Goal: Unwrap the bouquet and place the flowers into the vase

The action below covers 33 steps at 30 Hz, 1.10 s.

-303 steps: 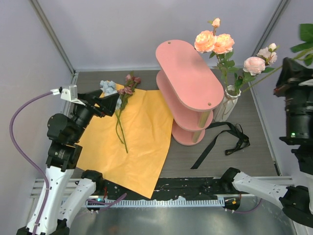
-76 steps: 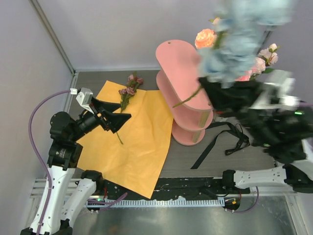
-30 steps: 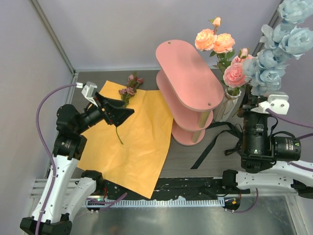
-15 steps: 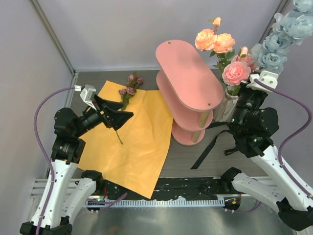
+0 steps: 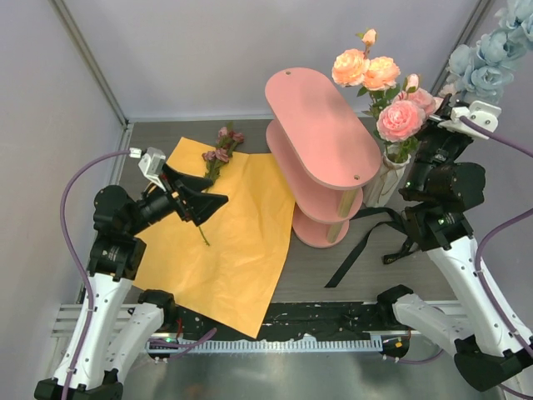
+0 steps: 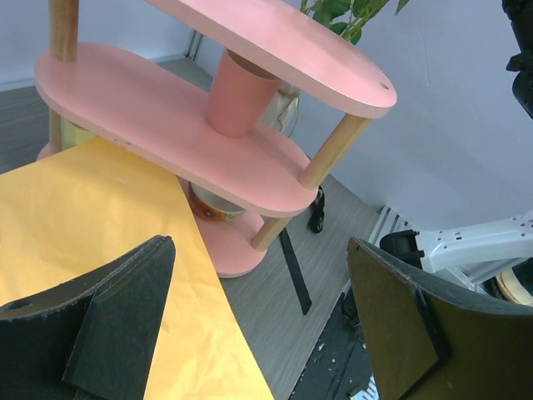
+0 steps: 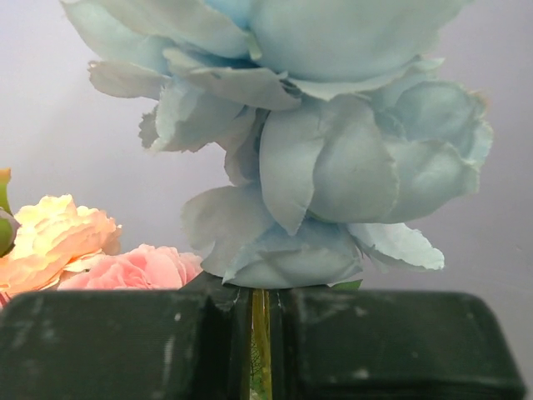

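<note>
From above, the right pincer (image 5: 444,122) is raised at the far right edge, above and just right of the vase (image 5: 386,180), with a spray of blue flowers (image 5: 491,62) rising out of it toward the corner of the view. Only the right wrist camera shows the grip. There the right pincer (image 7: 261,343) has its two dark fingers drawn together on the thin green stem, with the blue flowers (image 7: 333,142) filling the view just above them and the roses (image 7: 92,254) low at the left. The overhead view places those roses (image 5: 366,71) in the vase, which stands on the bench (image 5: 375,279) partly hidden behind the pink shelf (image 5: 321,142). The left pincer (image 5: 202,193) hovers over the orange paper (image 5: 225,250), which lies flat on the bench. A mauve flower (image 5: 220,153) lies there too, its blooms at the paper's far edge and its stem running back under the fingers. The left wrist view shows the left pincer (image 6: 266,333) spread wide with nothing between its fingers. Beyond them lie the orange paper (image 6: 92,217), the lower tiers of the pink shelf (image 6: 166,117) and a strip of black ribbon (image 6: 293,271) on the bench. The mauve flower does not appear in that view. Overhead, the black ribbon (image 5: 366,242) sprawls loose beside the foot of the shelf.
</note>
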### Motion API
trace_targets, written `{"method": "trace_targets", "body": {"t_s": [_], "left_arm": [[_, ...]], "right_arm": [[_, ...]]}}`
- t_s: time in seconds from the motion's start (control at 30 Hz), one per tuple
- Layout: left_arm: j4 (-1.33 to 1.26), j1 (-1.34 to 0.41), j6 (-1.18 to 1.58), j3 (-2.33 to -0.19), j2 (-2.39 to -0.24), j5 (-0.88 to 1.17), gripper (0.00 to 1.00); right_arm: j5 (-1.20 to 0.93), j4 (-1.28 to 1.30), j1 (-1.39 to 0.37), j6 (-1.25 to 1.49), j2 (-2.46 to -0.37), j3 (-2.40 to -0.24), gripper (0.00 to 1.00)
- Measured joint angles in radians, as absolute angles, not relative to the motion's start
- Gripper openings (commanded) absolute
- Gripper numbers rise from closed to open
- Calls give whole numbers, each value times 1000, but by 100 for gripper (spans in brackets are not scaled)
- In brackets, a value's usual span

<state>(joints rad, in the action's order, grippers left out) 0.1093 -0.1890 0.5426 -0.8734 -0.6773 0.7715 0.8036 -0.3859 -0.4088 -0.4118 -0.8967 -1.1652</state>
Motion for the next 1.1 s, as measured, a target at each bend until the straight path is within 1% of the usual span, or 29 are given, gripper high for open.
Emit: {"method": "trace_targets", "body": {"t_s": [0.23,0.43,0.53,0.8,1.03,1.1], "left_arm": [[113,-190,542,-870,-676,755,89],[184,-190,542,-870,-710,666,89],[218,-190,543,-871,-751,636,89],[318,-190,573,-875,-870,501,84],[379,-190,600,-882,-981,442,84],[382,-190,603,-883,-991,429,84]], "right_arm": [[719,-360,-315,-308,-930,-1151,1],[620,-327,-151,-147,-927,-1042,1],[572,-286,-96,-73,-928,-1001,1],[481,-253,-23,56,-921,-927,1],[411,-258,33,147,-930,-858,1],[397,-258,35,162,-933,-838,3]]}}
